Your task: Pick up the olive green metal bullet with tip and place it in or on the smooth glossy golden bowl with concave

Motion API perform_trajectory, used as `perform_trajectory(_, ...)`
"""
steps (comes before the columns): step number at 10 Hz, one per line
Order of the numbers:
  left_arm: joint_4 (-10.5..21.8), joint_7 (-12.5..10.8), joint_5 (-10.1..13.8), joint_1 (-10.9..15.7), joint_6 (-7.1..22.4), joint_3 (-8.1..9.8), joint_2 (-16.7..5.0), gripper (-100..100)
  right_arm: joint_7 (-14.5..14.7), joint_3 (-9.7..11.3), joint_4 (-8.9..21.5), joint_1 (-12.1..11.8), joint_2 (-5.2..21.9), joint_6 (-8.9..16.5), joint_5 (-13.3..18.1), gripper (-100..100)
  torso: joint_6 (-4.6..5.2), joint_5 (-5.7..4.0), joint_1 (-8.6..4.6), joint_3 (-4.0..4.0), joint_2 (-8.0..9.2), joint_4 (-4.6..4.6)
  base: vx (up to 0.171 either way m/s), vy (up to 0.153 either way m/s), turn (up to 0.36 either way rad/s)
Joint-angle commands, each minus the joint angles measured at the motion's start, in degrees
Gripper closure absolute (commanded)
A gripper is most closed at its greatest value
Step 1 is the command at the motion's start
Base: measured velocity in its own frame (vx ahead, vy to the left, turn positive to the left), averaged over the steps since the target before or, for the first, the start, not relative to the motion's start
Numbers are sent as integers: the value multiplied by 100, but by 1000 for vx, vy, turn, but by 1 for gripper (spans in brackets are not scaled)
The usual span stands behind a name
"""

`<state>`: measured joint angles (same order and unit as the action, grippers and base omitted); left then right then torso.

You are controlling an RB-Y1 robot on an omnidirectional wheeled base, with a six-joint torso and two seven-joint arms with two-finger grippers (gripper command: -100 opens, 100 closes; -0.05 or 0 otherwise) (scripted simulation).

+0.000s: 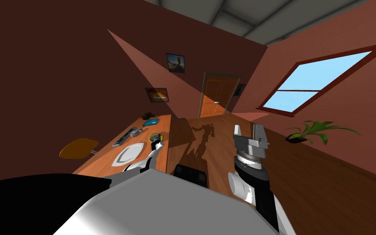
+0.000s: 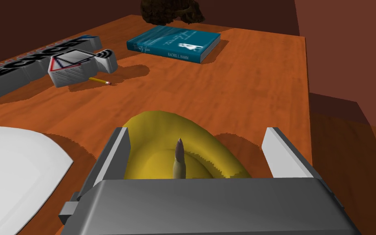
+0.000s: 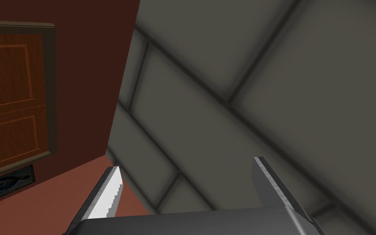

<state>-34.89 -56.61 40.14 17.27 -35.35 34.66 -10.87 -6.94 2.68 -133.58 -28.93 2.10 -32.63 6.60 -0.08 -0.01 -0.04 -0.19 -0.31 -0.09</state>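
Note:
A glossy golden bowl point(image 2: 162, 138) sits on the orange wooden table point(image 2: 244, 89), directly under my left gripper point(image 2: 197, 136). An olive bullet point(image 2: 179, 161) with a darker pointed tip lies in the bowl's hollow, tip pointing away from the hand. The left fingers point(image 2: 116, 151) stand wide open on either side of the bowl and touch nothing; the bullet's rear end is hidden behind the gripper's body. In the head view the left gripper point(image 1: 157, 143) hangs over the bowl point(image 1: 155, 135) near the table's right edge. My right gripper point(image 1: 248, 131) is raised beside the table, open and empty.
A white plate point(image 2: 12, 171) lies just beside the bowl. Farther along the table are a grey flat device point(image 2: 28, 65), a yellow pencil point(image 2: 99, 80), a teal book point(image 2: 175, 43) and a dark lump point(image 2: 171, 10). A brown chair point(image 1: 78, 147) stands left of the table; a potted plant point(image 1: 309, 130) on the floor at right.

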Motion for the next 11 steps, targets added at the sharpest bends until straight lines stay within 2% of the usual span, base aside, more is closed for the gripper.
perform_trajectory(1,-239,221,23,20,133,22,142,-100,0,0,0,0,0,0,0,0,0,0,0,0,0,0,32,-15,133)
perform_trajectory(2,-239,221,23,20,133,22,142,-100,0,0,0,0,0,0,0,0,0,-1,1,-1,1,-1,6,-3,24)
perform_trajectory(3,-269,429,12,249,178,-52,294,-100,0,0,0,1,0,0,0,0,0,1,4,4,9,0,26,-15,138)
perform_trajectory(11,-269,447,12,249,178,-52,294,-100,0,0,0,1,0,0,0,0,0,1,8,9,17,2,3,-2,16)
